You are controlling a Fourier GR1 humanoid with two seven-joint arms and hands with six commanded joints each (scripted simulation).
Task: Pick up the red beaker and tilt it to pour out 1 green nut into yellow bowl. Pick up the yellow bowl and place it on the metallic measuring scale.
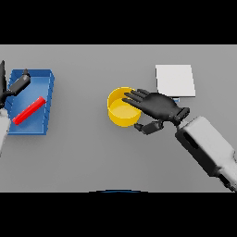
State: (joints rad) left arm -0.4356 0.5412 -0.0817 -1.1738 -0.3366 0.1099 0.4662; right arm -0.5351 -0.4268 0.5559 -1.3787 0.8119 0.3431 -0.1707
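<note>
The yellow bowl (119, 111) stands upright at mid-table. My right hand (157, 105) reaches in from the right, its straight fingers (134, 97) spread over the bowl's right rim. Its thumb (149, 127) sits just off the bowl's lower right side, so the hand is open. The red beaker (28, 111) lies on its side, slanting, inside a blue tray (44, 78) at the left. My left hand (17, 84) hovers at the tray's upper left corner with relaxed fingers, clear of the beaker. The pale metallic scale (175, 79) lies flat behind my right hand. No green nut is visible.
The blue tray has raised walls around the beaker. Bare grey table stretches between the tray and the bowl and along the front. The scale's near edge is partly hidden by my right wrist.
</note>
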